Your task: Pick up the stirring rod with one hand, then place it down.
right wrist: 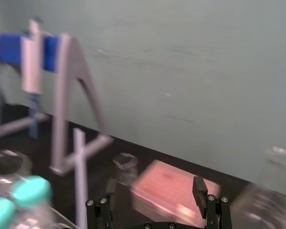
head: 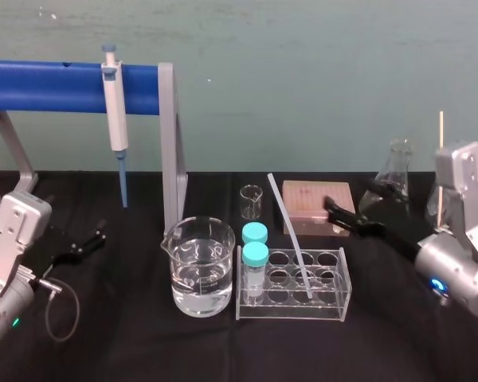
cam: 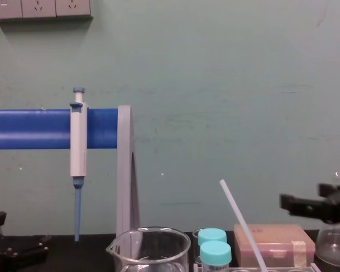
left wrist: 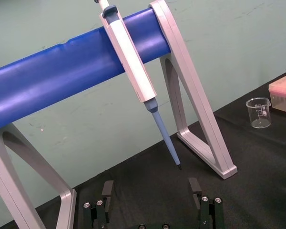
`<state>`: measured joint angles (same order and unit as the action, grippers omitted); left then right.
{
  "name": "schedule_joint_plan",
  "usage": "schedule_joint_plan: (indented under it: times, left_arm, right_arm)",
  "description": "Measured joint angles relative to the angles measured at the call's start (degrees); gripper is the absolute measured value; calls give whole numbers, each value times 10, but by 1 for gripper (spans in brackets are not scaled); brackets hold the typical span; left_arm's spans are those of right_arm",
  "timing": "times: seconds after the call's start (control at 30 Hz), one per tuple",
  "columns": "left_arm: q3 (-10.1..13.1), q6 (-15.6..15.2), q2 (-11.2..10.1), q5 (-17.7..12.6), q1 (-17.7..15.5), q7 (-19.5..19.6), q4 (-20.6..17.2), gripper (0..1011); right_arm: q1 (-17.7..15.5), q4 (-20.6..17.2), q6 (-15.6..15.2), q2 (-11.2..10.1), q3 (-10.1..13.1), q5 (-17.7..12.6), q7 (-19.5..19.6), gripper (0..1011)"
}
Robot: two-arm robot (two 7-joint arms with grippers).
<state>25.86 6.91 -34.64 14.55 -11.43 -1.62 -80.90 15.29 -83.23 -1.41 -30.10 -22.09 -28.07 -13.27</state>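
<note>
Up front, a clear rack [head: 287, 313] sits beside the water beaker [head: 197, 232], and the stirring rod [head: 291, 239] stands in one rack hole, leaning back and left. Just behind, the right gripper [head: 334, 216] hovers over the pink box [head: 304, 203], fingers [right wrist: 199, 187] spread wide, holding nothing. The rod is just to its left, not touching. Left gripper [head: 84, 243] is parked far left, wide open, empty. At the back, the pipette [head: 114, 111] hangs on the blue stand [head: 48, 86].

Right gripper [head: 340, 216] extended forward off a raised arm, jaws spread. Left gripper [head: 81, 242] low at left, jaws spread.
</note>
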Motion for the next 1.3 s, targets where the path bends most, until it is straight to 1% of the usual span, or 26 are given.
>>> schedule_joint_plan:
  times: [0.07,0.13,0.2,0.33,0.47,0.63,0.67,0.83,1.0,1.07,1.3]
  left_arm:
    - [0,0,0,0,0,0,0,1000]
    - [0,0,0,0,0,0,0,1000]
    - [0,0,0,0,0,0,0,1000]
    - [0,0,0,0,0,0,0,1000]
    - [0,0,0,0,0,0,0,1000]
    - [0,0,0,0,0,0,0,1000]
    - [0,0,0,0,0,0,0,1000]
    - [0,0,0,0,0,0,0,1000]
    - [0,0,0,0,0,0,0,1000]
    - [0,0,0,0,0,0,0,1000]
    - [0,0,0,0,0,0,0,1000]
  right_arm:
    - [10,-5,-14,8,0,-17,-27,1000]
    - [20,-7,-23,15,-3,-25,-49,1000]
    - [26,-7,-27,19,-5,-28,-61,1000]
    - [43,-3,-36,32,-14,-28,-89,1000]
    - [60,11,-48,45,-23,-18,-98,1000]
    - [83,40,-65,64,-35,-1,-98,1000]
    - [89,50,-69,71,-39,5,-96,1000]
    - [107,76,-81,91,-47,17,-96,1000]
    - [113,87,-92,101,-49,25,-94,1000]
    - [113,90,-102,105,-49,30,-89,1000]
    - [113,95,-113,111,-44,38,-84,1000]
